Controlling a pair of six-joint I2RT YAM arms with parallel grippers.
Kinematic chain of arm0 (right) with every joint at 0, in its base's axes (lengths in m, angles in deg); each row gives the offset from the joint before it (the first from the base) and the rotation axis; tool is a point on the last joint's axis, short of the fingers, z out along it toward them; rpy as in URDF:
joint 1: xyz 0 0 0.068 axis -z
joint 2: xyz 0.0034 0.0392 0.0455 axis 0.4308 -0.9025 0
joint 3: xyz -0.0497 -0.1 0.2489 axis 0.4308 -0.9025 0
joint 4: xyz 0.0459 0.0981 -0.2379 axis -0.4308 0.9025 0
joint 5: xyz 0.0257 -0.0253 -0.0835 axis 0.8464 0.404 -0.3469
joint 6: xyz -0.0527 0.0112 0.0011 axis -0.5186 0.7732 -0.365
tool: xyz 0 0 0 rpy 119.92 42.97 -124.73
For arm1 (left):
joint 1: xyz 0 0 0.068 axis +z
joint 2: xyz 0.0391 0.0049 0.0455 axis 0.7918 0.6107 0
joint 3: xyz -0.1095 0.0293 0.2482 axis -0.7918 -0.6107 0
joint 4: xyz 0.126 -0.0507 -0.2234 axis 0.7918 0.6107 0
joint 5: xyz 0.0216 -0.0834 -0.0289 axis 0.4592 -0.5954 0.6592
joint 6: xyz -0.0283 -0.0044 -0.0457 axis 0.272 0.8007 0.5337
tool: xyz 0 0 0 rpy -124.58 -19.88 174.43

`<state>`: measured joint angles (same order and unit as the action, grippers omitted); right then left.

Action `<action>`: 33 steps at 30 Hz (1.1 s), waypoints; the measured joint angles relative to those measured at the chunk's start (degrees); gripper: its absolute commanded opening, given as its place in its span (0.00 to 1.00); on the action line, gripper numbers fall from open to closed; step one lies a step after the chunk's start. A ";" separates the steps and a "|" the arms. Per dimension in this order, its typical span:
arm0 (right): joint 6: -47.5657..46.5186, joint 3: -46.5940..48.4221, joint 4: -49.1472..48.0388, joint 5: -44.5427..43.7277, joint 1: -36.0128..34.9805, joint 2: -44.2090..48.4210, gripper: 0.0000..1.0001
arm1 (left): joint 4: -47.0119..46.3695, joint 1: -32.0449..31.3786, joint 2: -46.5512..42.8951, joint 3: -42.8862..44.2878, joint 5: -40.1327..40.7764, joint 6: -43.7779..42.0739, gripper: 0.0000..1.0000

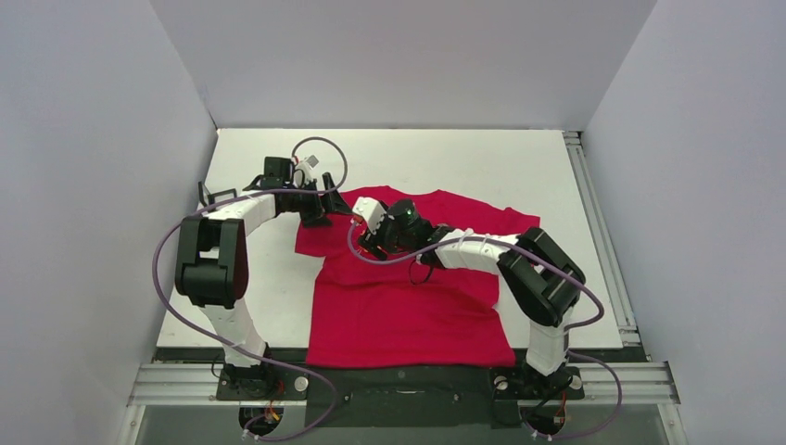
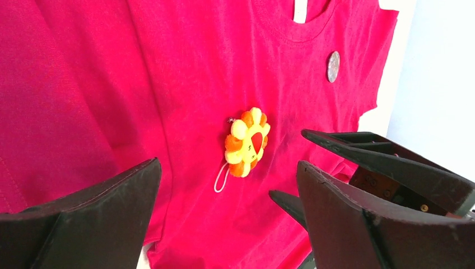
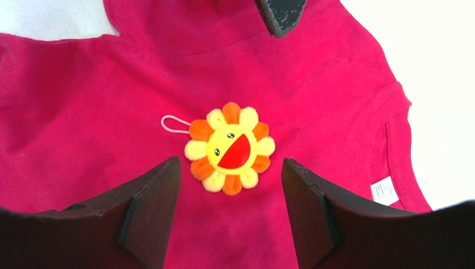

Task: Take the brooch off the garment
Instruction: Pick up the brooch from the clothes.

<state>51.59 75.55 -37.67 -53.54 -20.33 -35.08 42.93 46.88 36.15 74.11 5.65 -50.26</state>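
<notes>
The red T-shirt (image 1: 408,315) lies flat on the white table (image 1: 463,158). The brooch (image 3: 229,148), a plush yellow and orange sunflower with a red mouth and a white loop, sits on its chest. It also shows in the left wrist view (image 2: 246,143) and is hidden in the top view. My right gripper (image 3: 231,162) is open, its jaws standing on either side of the brooch's near edge, above it. My left gripper (image 2: 228,165) is open and empty over the shirt's left shoulder, a little short of the brooch.
A small round silvery badge (image 2: 333,66) is pinned near the neckline, beside the white label (image 3: 383,190). The two grippers are close together (image 1: 343,218); the left one's fingertip (image 3: 280,14) shows in the right wrist view. Grey walls enclose the table.
</notes>
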 measured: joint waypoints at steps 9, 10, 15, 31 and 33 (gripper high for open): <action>0.13 7.67 3.41 0.83 -0.22 -6.56 0.63 | 1.79 1.07 -2.25 0.00 1.75 -1.88 0.92; 0.11 8.26 4.00 0.81 -0.26 -6.95 0.63 | 1.81 1.27 -2.29 0.00 1.86 -1.99 0.92; 0.11 9.57 7.82 0.92 -0.33 -8.59 0.62 | 2.27 2.03 -2.29 0.00 2.43 -2.51 0.92; 3.89 14.93 14.29 6.51 3.26 -10.47 0.00 | 2.93 3.72 -3.85 -0.61 2.75 -6.62 0.92; 4.70 14.93 15.37 8.22 4.04 -9.75 0.00 | 2.80 3.72 -5.27 -1.55 2.97 -7.82 0.92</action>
<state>56.29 90.48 -22.30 -45.32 -16.29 -44.83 45.73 50.60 30.89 72.56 8.62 -58.08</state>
